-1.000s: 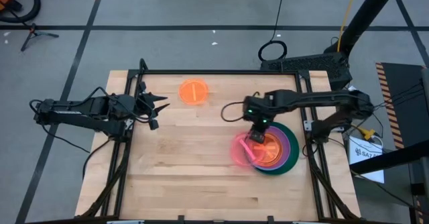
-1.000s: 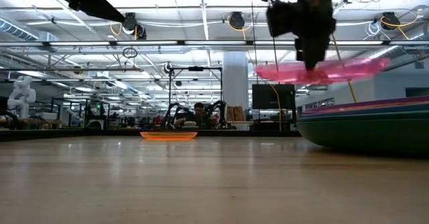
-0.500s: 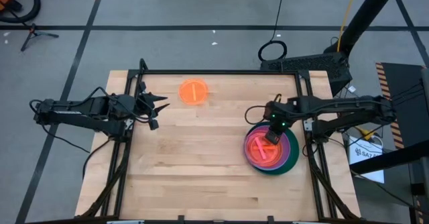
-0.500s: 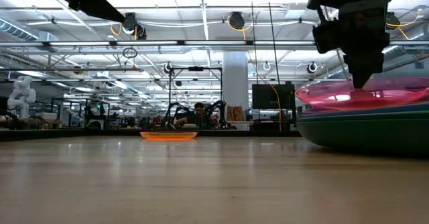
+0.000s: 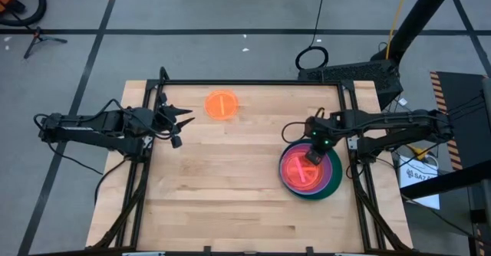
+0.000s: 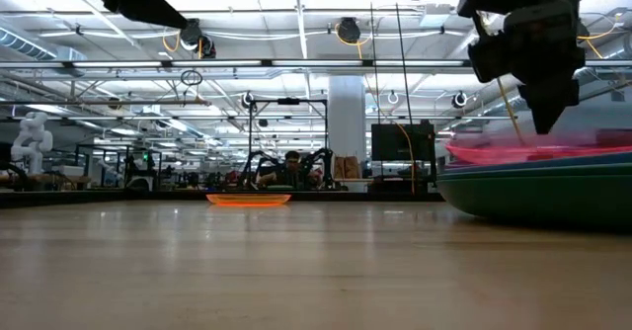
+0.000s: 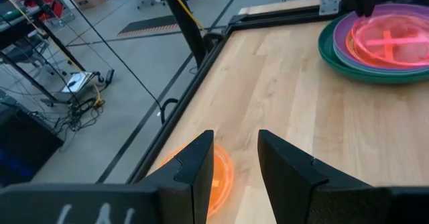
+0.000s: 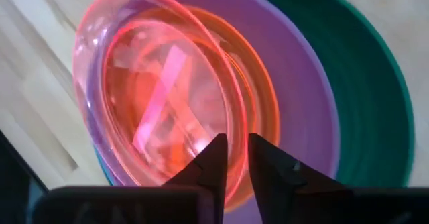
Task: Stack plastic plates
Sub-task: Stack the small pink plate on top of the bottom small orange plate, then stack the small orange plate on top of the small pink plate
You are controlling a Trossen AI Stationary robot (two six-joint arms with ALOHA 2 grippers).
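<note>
Pinched between the narrow fingers of the right gripper [image 5: 314,155] is the rim of a small translucent pink plastic plate [image 5: 301,170], which is seen resting on top of the stack at the right side of the wooden table [image 5: 222,187]. In the right wrist view the two dark fingertips [image 8: 216,158] are seen close together, with the pink rim passing between them, so the plate is judged not yet let go. Beneath the pink plate a translucent orange plate [image 8: 258,103] is seen, then a medium purple plate [image 5: 331,170], a sliver of blue at one edge, and a large dark green plate [image 5: 326,192] at the bottom; how many plates lie in the stack cannot be counted from these views.

One small translucent orange plastic plate [image 5: 221,104] is left alone near the far edge of the table, well apart from the stack. The left gripper [image 5: 182,126] is held at the left edge of the table, near that orange plate, with its fingers spread and nothing between them.

The task is judged nearly complete: the pink plate has only to be released, and the lone orange plate has then to be carried across and set on top of the stack.
</note>
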